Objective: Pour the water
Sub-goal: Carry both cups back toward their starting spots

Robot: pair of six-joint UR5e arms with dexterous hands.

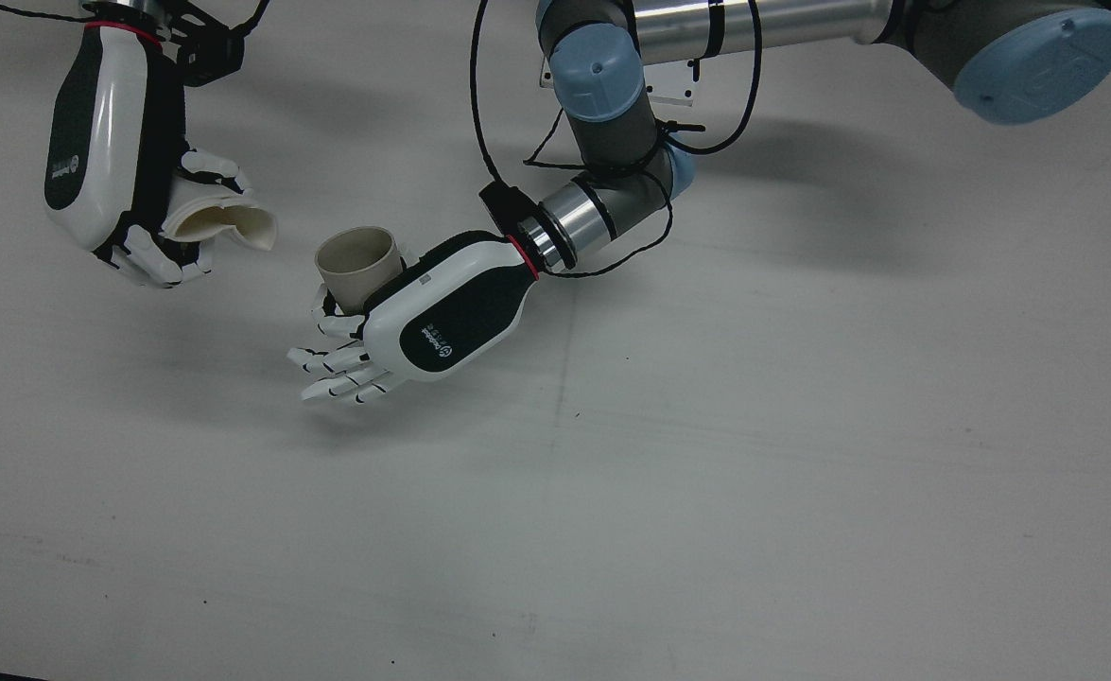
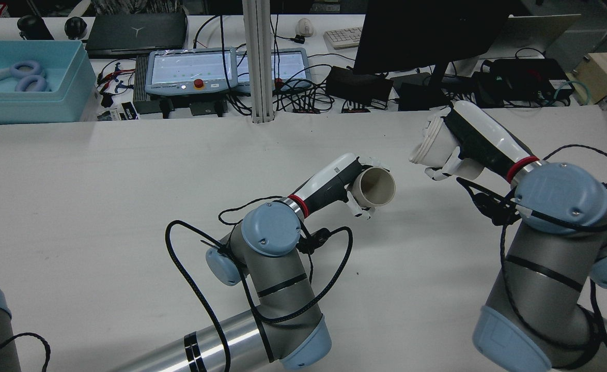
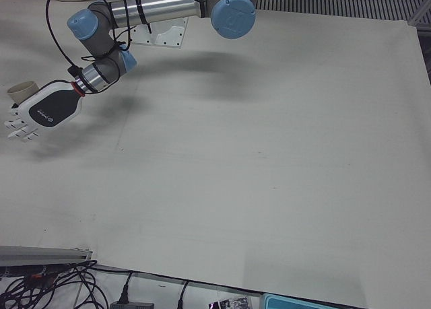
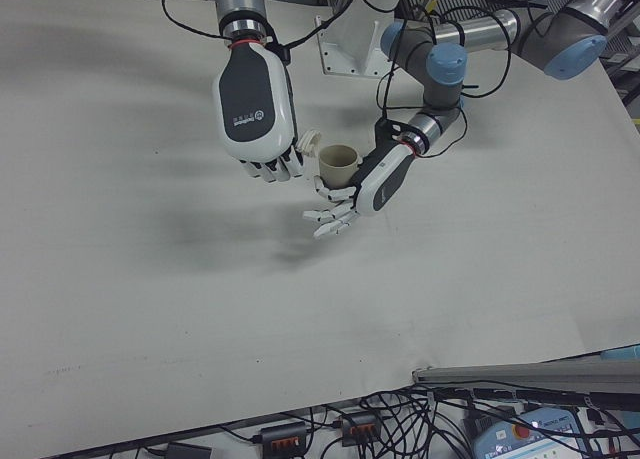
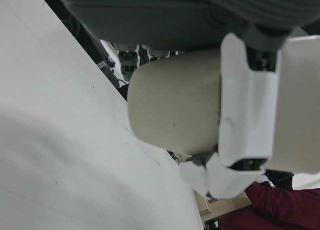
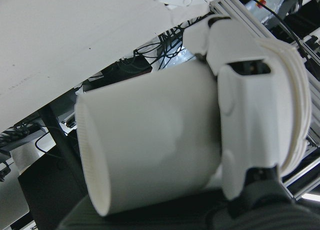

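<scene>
My left hand (image 1: 442,317) is shut on a beige cup (image 1: 356,265) and holds it above the white table, mouth up and tilted; some of its fingers stick out below the cup. In the rear view the left hand (image 2: 329,183) holds the beige cup (image 2: 377,187) with its mouth facing right. My right hand (image 1: 106,142) is shut on a white cup (image 1: 224,222) with a squashed rim, tilted toward the beige cup, a short gap apart. The right hand (image 2: 481,137) and white cup (image 2: 432,147) hang high. The hand views show the beige cup (image 5: 175,104) and white cup (image 6: 150,140) close up.
The white table (image 1: 706,473) spreads wide under both hands. Beyond its far edge stand a blue box (image 2: 29,77), a teach pendant (image 2: 189,70), a dark monitor (image 2: 422,31) and many cables. A post (image 2: 259,62) rises at the back centre.
</scene>
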